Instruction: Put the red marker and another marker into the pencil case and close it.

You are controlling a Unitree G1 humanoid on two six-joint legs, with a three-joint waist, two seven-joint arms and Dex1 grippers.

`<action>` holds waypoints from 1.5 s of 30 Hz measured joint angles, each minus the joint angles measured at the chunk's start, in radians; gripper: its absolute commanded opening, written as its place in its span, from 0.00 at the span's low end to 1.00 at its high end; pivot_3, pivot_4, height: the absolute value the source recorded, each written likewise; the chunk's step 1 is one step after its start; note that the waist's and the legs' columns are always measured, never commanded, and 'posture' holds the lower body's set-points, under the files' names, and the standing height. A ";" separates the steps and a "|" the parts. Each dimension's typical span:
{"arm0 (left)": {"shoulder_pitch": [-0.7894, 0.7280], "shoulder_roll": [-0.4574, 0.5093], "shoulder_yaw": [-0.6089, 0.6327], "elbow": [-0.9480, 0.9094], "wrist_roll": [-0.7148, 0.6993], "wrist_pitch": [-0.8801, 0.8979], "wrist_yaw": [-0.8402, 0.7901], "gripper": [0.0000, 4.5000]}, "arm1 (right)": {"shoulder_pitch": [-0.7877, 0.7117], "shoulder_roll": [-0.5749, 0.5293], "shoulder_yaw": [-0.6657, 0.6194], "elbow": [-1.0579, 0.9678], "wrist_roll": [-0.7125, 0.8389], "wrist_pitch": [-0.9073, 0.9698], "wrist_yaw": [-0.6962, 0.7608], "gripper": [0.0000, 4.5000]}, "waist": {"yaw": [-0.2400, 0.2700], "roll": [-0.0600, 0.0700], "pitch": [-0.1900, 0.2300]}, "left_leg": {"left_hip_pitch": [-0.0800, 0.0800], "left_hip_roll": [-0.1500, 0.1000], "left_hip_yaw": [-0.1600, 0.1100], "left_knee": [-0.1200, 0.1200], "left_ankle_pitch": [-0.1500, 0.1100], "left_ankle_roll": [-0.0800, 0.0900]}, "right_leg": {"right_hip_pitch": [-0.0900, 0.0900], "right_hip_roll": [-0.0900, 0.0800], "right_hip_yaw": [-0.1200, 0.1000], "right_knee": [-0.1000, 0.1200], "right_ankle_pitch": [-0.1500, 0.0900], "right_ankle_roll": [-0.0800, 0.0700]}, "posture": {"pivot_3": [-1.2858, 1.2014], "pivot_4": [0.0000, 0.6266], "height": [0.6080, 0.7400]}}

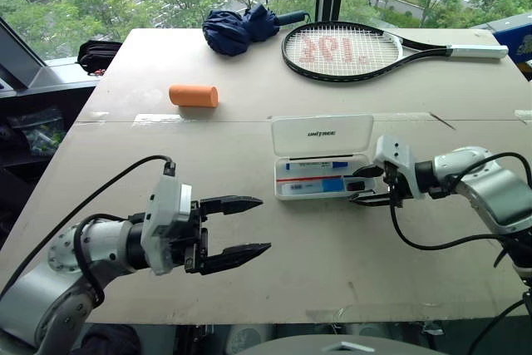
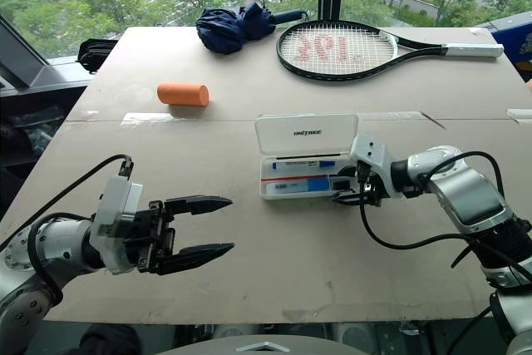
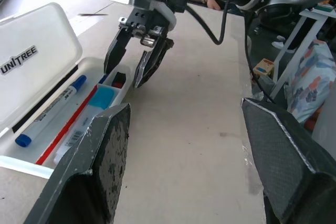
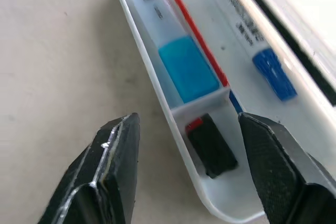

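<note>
The pencil case (image 1: 322, 145) lies open mid-table, its white lid with a dark logo standing up behind the tray. Inside lie a blue-capped marker (image 1: 316, 165), a pale marker with a light-blue cap (image 4: 186, 74) and a thin red-and-blue line. A short black piece with a red end (image 4: 210, 145) sits in the end compartment. The red marker is hidden or out of view. My right gripper (image 1: 364, 185) is open at the case's right end, one finger over the tray and one outside its front wall. Empty and open, my left gripper (image 1: 263, 224) hovers to the front left of the case.
An orange cylinder (image 1: 194, 96) lies back left. A tennis racket (image 1: 349, 49) and a folded navy umbrella (image 1: 241, 29) lie along the far edge. A black bag (image 1: 98, 56) sits off the table's far left corner. Bare table stretches between my grippers.
</note>
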 measured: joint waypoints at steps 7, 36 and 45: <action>0.035 0.000 0.034 -0.037 -0.034 0.021 0.055 0.75 | -0.224 0.018 -0.196 0.222 0.115 0.126 -0.035 0.00 | -0.008 0.000 0.000 | 0.001 0.000 0.001 0.000 0.000 0.000 | 0.000 0.000 0.001 0.001 0.000 0.000 | 0.52 0.24 0.93; 0.138 -0.002 0.114 -0.144 -0.075 0.040 0.172 0.75 | -0.311 0.256 0.135 0.412 -0.244 0.070 0.310 0.00 | -0.017 0.003 0.002 | -0.006 -0.001 0.000 -0.003 0.002 -0.004 | -0.008 -0.004 0.000 0.002 0.000 0.000 | 0.52 0.24 0.93; 0.141 -0.003 0.105 -0.139 -0.063 0.048 0.195 0.75 | -0.031 0.285 -0.052 0.151 -0.156 -0.092 0.134 0.00 | -0.006 -0.002 -0.002 | 0.001 -0.001 -0.002 -0.003 0.002 -0.003 | 0.000 -0.001 -0.002 0.001 0.000 0.000 | 0.52 0.24 0.93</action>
